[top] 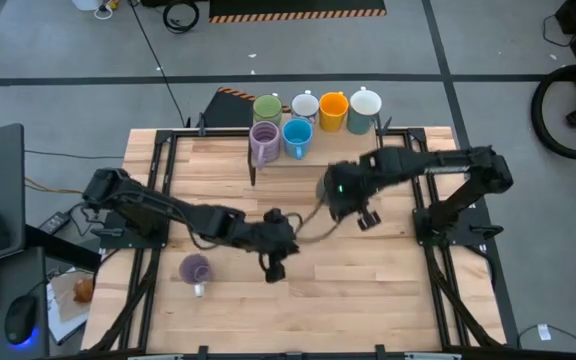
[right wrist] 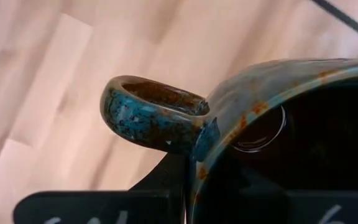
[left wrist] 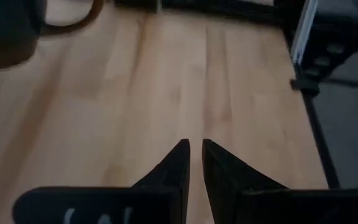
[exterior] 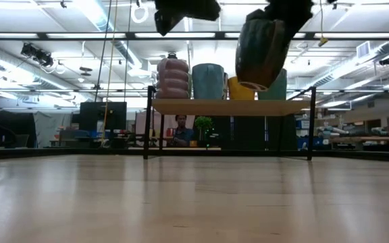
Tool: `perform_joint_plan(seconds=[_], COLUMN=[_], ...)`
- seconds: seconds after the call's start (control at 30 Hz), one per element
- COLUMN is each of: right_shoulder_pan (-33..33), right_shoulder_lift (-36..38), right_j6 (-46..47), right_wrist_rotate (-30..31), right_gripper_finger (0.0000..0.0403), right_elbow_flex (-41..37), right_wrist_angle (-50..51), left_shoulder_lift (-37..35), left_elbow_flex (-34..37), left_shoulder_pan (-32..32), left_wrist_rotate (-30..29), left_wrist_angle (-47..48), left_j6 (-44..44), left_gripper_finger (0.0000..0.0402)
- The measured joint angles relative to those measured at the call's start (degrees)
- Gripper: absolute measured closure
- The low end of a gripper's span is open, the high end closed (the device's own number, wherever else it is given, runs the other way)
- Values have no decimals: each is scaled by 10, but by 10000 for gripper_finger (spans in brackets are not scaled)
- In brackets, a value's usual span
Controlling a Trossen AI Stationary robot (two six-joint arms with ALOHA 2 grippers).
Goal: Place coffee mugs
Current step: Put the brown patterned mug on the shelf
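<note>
- one dark mug (right wrist: 291, 137) is up in the air, pinched by its rim in the right claw (top: 335, 190), whose fingers are squeezed together on it; it hangs over the middle of the table (top: 368, 290).
- in the low view the same mug (exterior: 262, 44) tilts, well above the wood.
- on the near side, the left claw (left wrist: 194, 158) has its fingers almost together and holds nothing; it hangs over bare wood.
- six mugs sit on the little shelf (top: 268, 160) at the far side: green (top: 267, 108), white (top: 305, 105), orange (top: 333, 110) and pale teal (top: 365, 104) in the far row, with purple (top: 264, 142) and blue (top: 296, 137) just in front.
- one more purple mug (top: 195, 268) stands on the table at the near left, not put away yet.
- so i think most of the job is done; the dark mug and the near purple one are left to go.
</note>
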State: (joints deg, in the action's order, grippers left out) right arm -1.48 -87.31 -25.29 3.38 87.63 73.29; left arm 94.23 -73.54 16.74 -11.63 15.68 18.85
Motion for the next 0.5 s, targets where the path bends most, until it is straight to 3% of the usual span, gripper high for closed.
perform_joint_plan(seconds=[0.23, 0.5], right_shoulder_pan=[96, 174], right_shoulder_lift=[-4, -22], right_j6=[-40, -87], right_wrist_rotate=[-2, -11], right_gripper_finger=[357, 357], right_elbow_flex=[60, 118], right_wrist_angle=[27, 37], left_shoulder_lift=[-136, -260], left_elbow_flex=[122, 188], left_shoulder_pan=[-49, -95], left_wrist_rotate=[10, 13], left_wrist_angle=[-25, -24], left_j6=[-4, -1], left_gripper_finger=[354, 354])
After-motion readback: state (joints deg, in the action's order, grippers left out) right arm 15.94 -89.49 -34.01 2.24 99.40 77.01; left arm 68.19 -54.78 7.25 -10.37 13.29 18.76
